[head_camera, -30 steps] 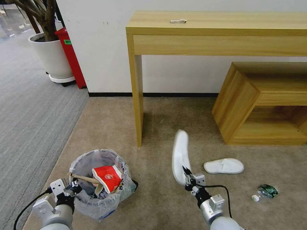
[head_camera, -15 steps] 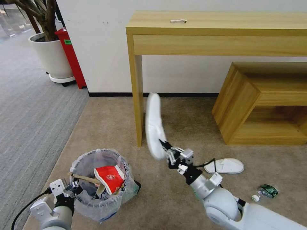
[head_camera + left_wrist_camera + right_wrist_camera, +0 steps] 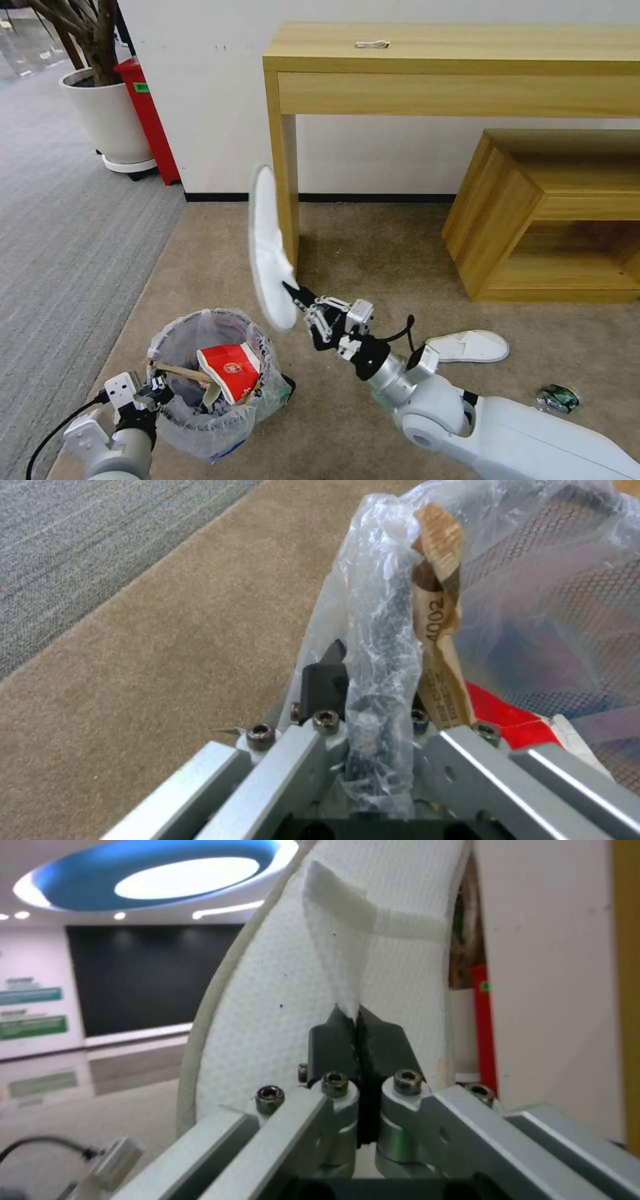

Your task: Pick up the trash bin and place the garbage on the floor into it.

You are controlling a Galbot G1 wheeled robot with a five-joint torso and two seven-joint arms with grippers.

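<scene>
Right gripper (image 3: 291,291) carries a flat white cloth slipper (image 3: 269,250) upright, just above and beside the small black plastic-lined trash bin (image 3: 208,383).
Its fingers are pinched tight on the toe end; the slipper looks light and floppy, likely to sway. Left gripper (image 3: 370,677) is clamped on the bin's rim above the beige carpet floor (image 3: 373,247).

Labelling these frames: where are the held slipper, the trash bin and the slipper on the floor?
held slipper (image 3: 268,250), head view, mid sole.
trash bin (image 3: 200,427), head view, bagged front wall.
slipper on the floor (image 3: 475,346), head view, upper strap.

An office lobby: carpet (image 3: 373,240), wooden console desk (image 3: 453,60), potted tree (image 3: 100,100).
</scene>
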